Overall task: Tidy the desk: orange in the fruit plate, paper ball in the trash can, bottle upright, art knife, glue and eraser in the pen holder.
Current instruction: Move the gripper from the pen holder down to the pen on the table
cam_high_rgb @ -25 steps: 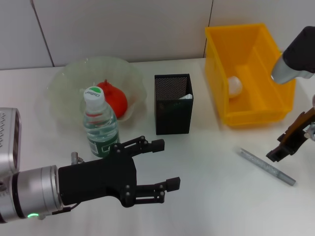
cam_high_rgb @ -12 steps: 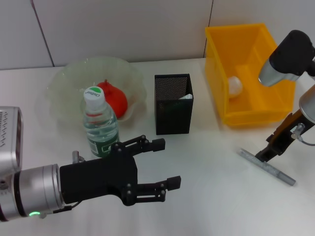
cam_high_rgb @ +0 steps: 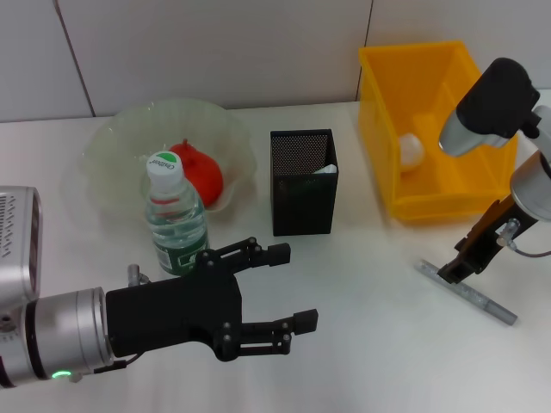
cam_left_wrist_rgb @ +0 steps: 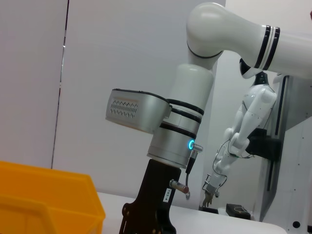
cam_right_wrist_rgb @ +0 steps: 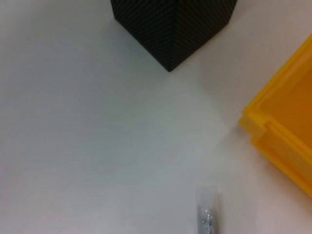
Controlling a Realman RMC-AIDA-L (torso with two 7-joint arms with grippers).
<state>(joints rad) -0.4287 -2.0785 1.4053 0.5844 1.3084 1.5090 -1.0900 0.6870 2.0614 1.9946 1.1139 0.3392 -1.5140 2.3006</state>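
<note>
The art knife [cam_high_rgb: 467, 292], a slim grey metal bar, lay flat on the white desk [cam_high_rgb: 370, 284] at about 4 o'clock from the pen holder [cam_high_rgb: 303, 181], well apart from it and just in front of the trash can [cam_high_rgb: 435, 129]. The right gripper [cam_high_rgb: 454, 269] hung directly over the knife's near end; whether its fingers were parted or closed could not be told. The left gripper [cam_high_rgb: 284, 288] hovered low at 6 o'clock from the pen holder, its black fingers spread and empty.

The bottle [cam_high_rgb: 175, 217] stood upright, clear with a green label and white cap, at 9 o'clock from the pen holder. Behind it the red-orange orange [cam_high_rgb: 202, 172] sat in the pale green fruit plate [cam_high_rgb: 116, 155]. The white paper ball [cam_high_rgb: 411, 151] rested inside the yellow trash can. Something pale showed inside the black mesh pen holder; what it was could not be told.
</note>
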